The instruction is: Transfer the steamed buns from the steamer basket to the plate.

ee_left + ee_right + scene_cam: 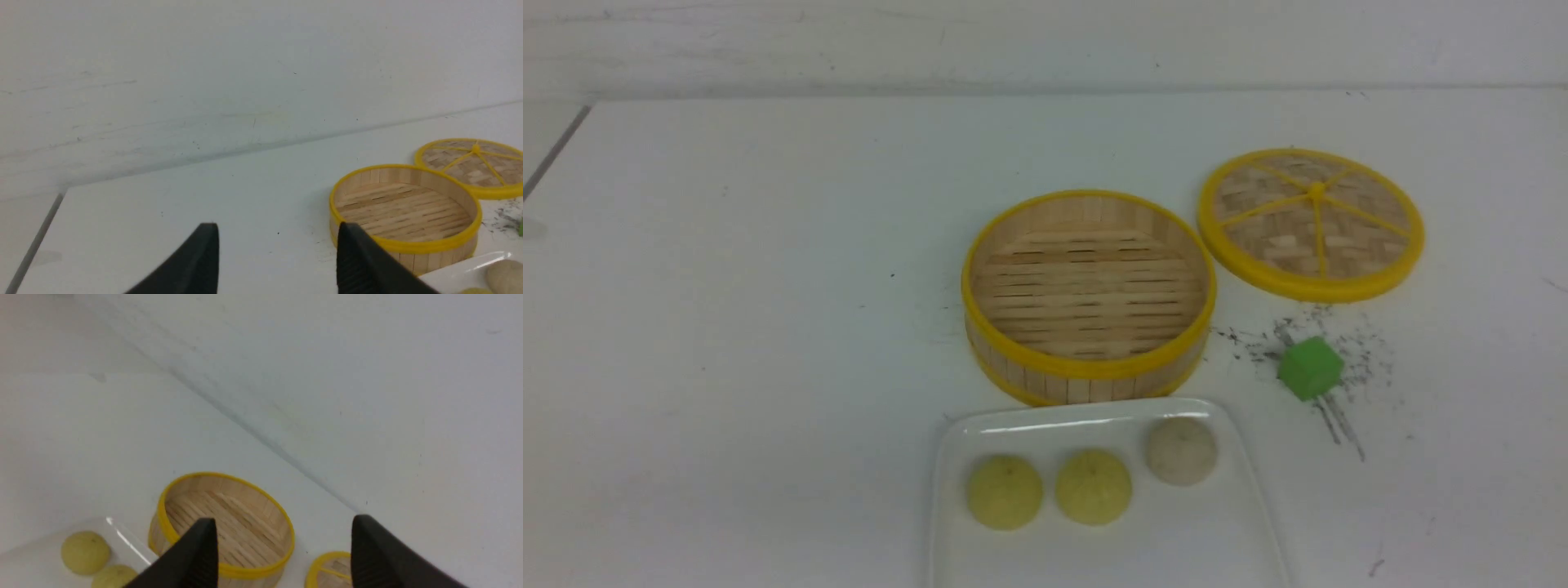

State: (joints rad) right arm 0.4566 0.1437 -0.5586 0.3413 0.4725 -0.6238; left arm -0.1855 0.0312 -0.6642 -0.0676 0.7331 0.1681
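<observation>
Front view shows you all three buns [1093, 487] on the plate [1233, 531] at the bench's near edge; the basket [1088, 369] stands just behind it. Wrist views: left gripper [277, 225] and right gripper [284, 519] are spread apart, holding nothing.

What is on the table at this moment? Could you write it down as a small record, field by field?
steamer basket: empty, uncovered
plate: just in front of the basket, on the robot's side
steamed buns: three in a row on the plate, not touching; two pale yellow, one beige
lid: flat on the table, right of the basket
green cube: on the table, right of the basket, nearer than the lid
left gripper: open, holding nothing
right gripper: open, holding nothing
task: looks finished
</observation>
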